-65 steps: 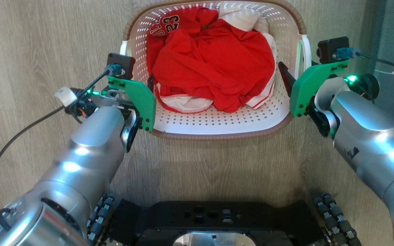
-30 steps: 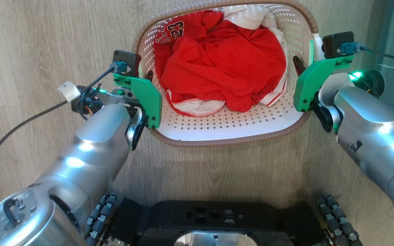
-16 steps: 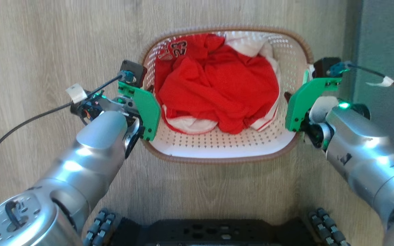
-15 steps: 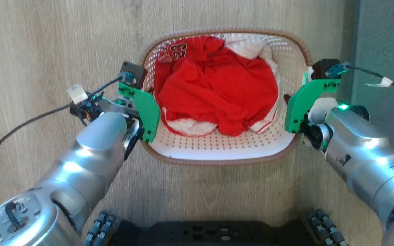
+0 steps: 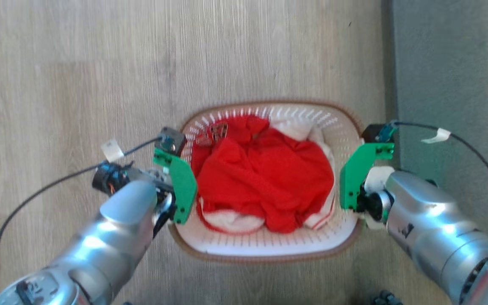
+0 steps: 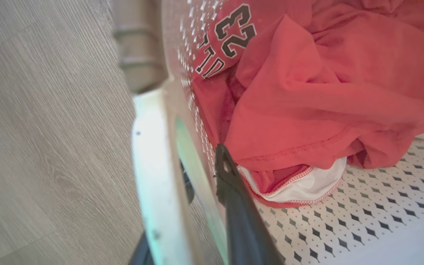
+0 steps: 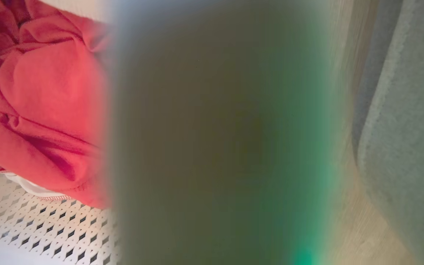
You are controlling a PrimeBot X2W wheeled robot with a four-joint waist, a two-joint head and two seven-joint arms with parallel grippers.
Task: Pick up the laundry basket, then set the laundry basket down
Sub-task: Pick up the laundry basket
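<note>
The laundry basket (image 5: 269,255), white and perforated with a brown rim, hangs between my two arms with red and white clothes (image 5: 265,182) inside. My left gripper (image 5: 183,167) grips its left side. The left wrist view shows one dark finger (image 6: 234,206) inside the wall and the other outside the white handle (image 6: 153,165), so the gripper (image 6: 202,167) is shut on it. My right gripper (image 5: 351,169) sits at the basket's right side, its fingers hidden behind the green bracket. A blurred surface pressed close to the camera covers the middle of the right wrist view, beside the basket floor (image 7: 31,228).
Pale wood-look floor (image 5: 100,63) lies all around the basket. A grey sofa (image 5: 451,63) borders it on the right, close to my right arm. Black cables trail from both wrists.
The head camera has tilted up, so the basket looks lower in the picture and my base has slipped out of view. Both grippers keep their places on the basket's sides.
</note>
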